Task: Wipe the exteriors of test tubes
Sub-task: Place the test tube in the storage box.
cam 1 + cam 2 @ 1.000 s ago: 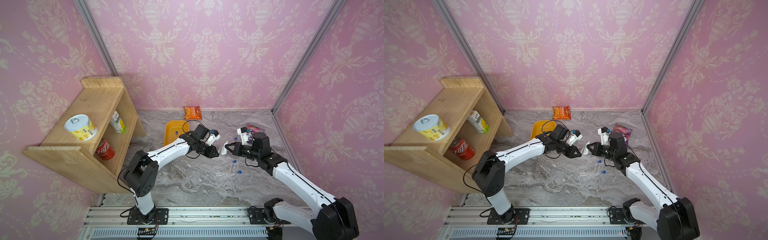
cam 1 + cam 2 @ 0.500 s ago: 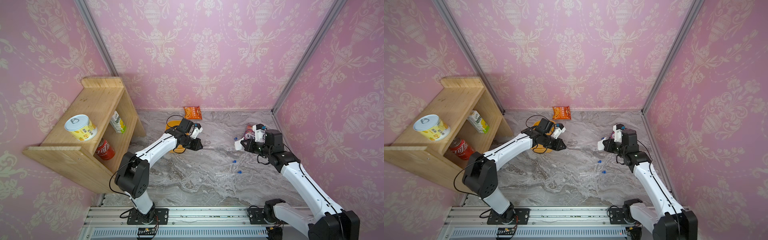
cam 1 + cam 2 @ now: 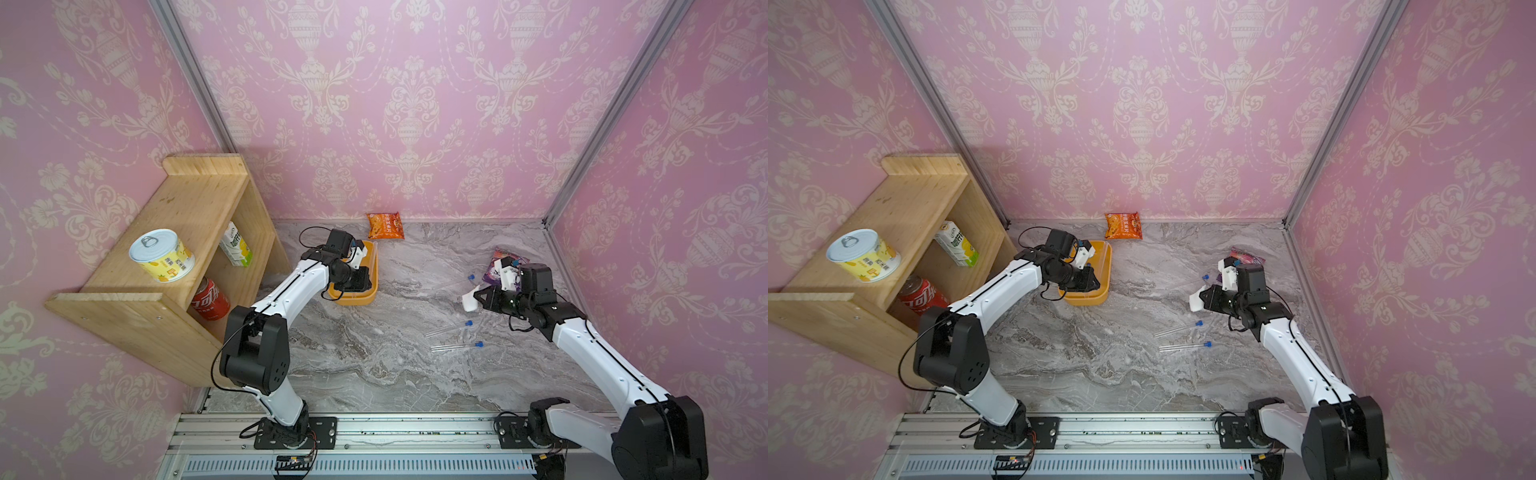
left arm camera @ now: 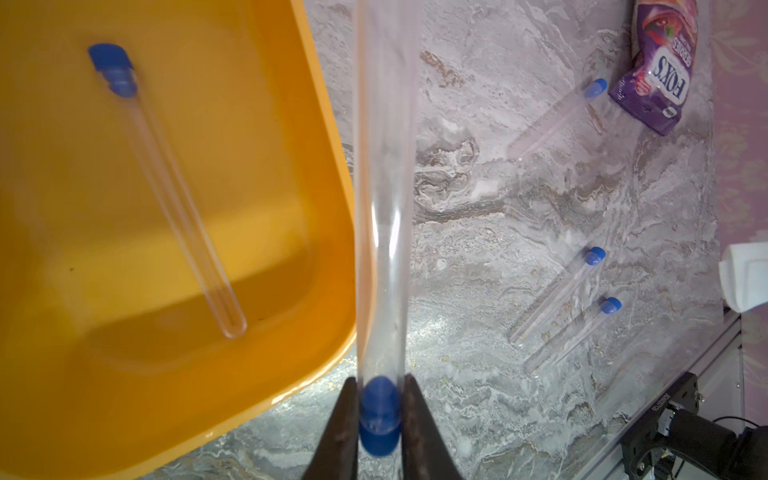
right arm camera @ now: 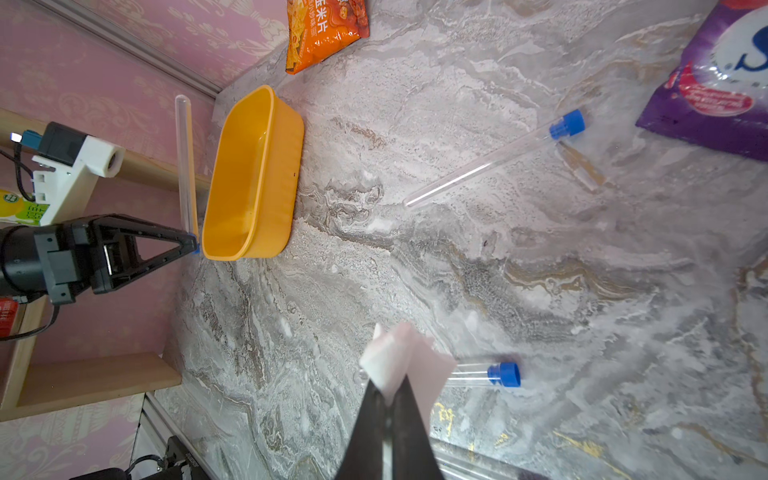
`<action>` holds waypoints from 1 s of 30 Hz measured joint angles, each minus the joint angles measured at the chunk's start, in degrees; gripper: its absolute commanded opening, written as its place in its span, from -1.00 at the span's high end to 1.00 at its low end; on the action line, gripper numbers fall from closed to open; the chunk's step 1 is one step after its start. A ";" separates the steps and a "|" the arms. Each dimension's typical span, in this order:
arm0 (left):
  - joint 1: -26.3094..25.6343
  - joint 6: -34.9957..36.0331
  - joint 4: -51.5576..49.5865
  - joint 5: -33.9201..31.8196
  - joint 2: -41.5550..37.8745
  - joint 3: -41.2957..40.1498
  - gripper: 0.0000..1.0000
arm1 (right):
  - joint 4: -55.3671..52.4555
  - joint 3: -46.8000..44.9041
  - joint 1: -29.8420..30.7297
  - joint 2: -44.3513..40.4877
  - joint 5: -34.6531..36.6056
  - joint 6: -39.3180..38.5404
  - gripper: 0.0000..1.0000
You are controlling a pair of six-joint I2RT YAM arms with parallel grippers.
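Orange plastic is the tub [image 3: 354, 297] on the far left part of the tabletop [image 3: 374, 365], and I judge it to be the place for finished test tubes. The first tube [image 4: 174, 199] lies inside it already, with its blue cap toward one end wall. The second tube [image 4: 384, 166] is held by the left fingers [image 4: 351, 403], which are closed on its blue cap. In the left wrist view this tube crosses the rim of the tub, so it is at the tub but not laid down yet. How much it is tilted I cannot tell.

The right fingers [image 5: 376, 411] are shut tight on a folded white wipe [image 5: 401, 365]. They hang over the right side of the tabletop, well apart from the second tube, so no wiping is going on at this moment.

Three more tubes lie flat on the right side. The far tube [image 4: 555, 122] is near a purple candy bag [image 4: 656, 83]. The middle tube [image 4: 555, 297] and the nearest tube [image 4: 569, 336] lie just beside each other, not touching.

If the tub collects the cleaned tubes, then one is done, the second is almost done, and three remain, so less than half of the work is finished. Whether the second tube is really wiped clean, the pictures do not show.
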 measured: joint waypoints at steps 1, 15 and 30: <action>0.63 0.00 -0.04 -0.31 0.02 0.00 0.64 | 0.13 -0.33 0.00 0.09 -0.39 0.00 1.00; 1.97 -1.95 0.85 -2.51 12.15 2.73 0.66 | -0.11 -3.50 0.00 -4.04 -3.10 0.04 1.00; 1.97 -4.35 0.59 -7.13 20.41 9.79 0.66 | -0.48 -6.36 0.00 -6.62 -4.31 0.07 1.00</action>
